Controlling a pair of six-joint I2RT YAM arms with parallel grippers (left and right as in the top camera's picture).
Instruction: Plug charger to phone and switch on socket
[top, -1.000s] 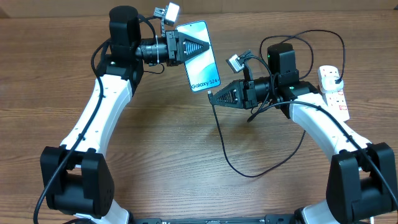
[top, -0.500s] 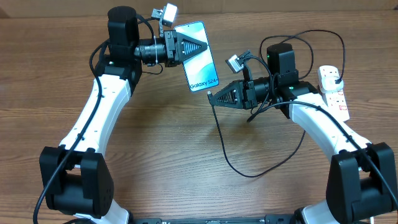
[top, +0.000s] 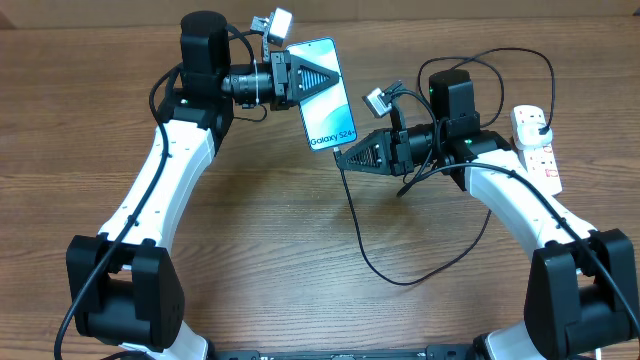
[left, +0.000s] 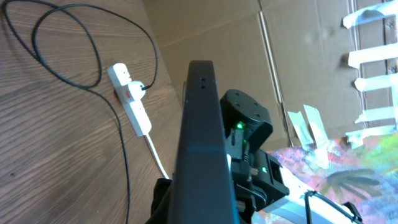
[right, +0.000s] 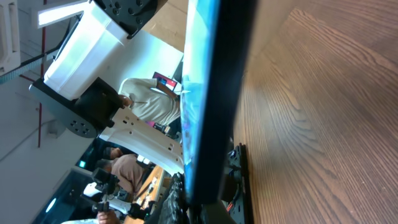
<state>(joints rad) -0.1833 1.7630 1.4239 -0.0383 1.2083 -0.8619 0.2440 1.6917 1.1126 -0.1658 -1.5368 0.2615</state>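
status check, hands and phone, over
left hand shut on phone, held off table. right hand shut on charger tip at phone's bottom edge, seating unclear. socket far right, no obstruction seen.

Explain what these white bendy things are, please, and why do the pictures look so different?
They are two robot arms at a table. One picture looks down from above; the other two come from small cameras on the wrists, so the phone looks huge and edge-on. The left pincer is shut on the phone, its blue screen lit. The right pincer pinches the tip of the charger, a thin black cable, close to the phone's bottom edge. The white socket strip lies on the table with the charger's plug in it.
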